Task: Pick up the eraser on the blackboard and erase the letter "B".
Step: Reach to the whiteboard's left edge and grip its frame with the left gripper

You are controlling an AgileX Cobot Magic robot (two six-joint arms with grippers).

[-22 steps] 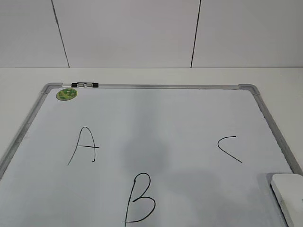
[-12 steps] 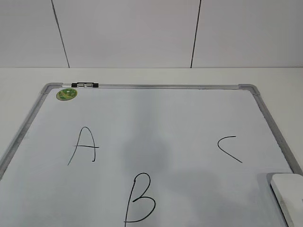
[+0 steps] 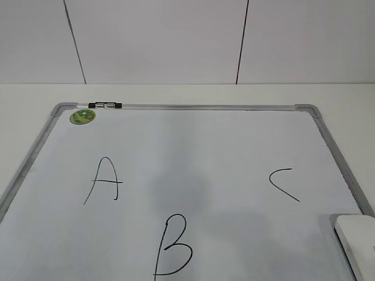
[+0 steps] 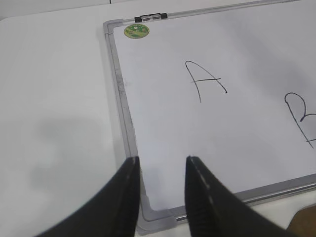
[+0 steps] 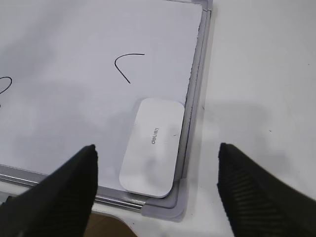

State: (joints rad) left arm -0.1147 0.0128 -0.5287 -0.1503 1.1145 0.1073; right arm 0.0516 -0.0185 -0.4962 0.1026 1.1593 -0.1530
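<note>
The blackboard (image 3: 187,108) lies flat with black letters A (image 3: 104,180), "B" (image 3: 174,246) and C (image 3: 283,183). The white eraser (image 3: 357,243) lies in the board's near right corner. In the right wrist view my right gripper (image 5: 157,147) is wide open above the eraser (image 5: 150,163), its fingers on either side and clear of it. My left gripper (image 4: 160,159) is open and empty over the board's near left corner (image 4: 163,217). Part of "B" (image 4: 301,116) shows at the right edge of the left wrist view. Neither gripper shows in the exterior view.
A round green sticker (image 3: 82,116) and a small black clip (image 3: 104,105) sit at the board's far left corner. The white table (image 3: 187,93) surrounds the board and a white wall stands behind it. The table's front edge (image 5: 74,224) lies just past the board's near frame.
</note>
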